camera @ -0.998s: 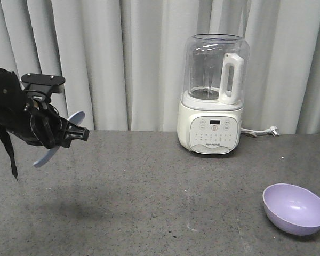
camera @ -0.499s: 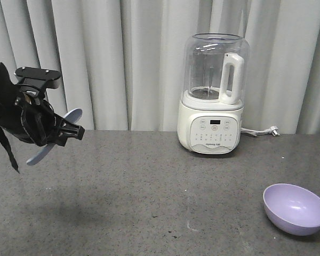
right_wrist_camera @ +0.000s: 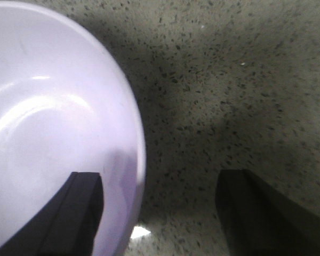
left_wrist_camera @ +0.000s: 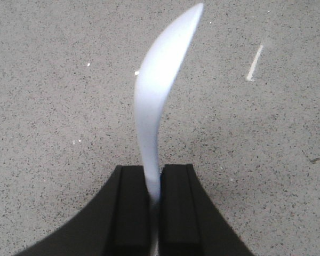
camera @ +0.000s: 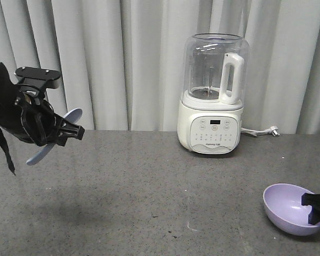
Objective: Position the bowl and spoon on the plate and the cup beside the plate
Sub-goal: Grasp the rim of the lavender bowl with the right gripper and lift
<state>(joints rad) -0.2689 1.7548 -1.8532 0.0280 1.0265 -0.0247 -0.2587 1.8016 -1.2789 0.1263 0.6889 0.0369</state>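
The pale blue-white spoon (camera: 71, 115) hangs in the air over the table's left side, held by its handle in my left gripper (camera: 70, 131). In the left wrist view the pads are shut on the spoon (left_wrist_camera: 156, 96), which curves up from the left gripper (left_wrist_camera: 154, 173). The lavender bowl (camera: 287, 205) sits at the front right. My right gripper (camera: 311, 208) is open at its right rim. In the right wrist view one finger (right_wrist_camera: 86, 194) is over the bowl (right_wrist_camera: 48, 133) and the other is outside it. The plate and cup are out of view.
A white blender (camera: 213, 101) with a clear jug stands at the back of the grey table (camera: 138, 192), its cable and plug (camera: 269, 131) lying to its right. A grey curtain hangs behind.
My right gripper came in from the right edge and now straddles the bowl's rim. The left arm with the spoon shifted slightly left and up, then stayed still.
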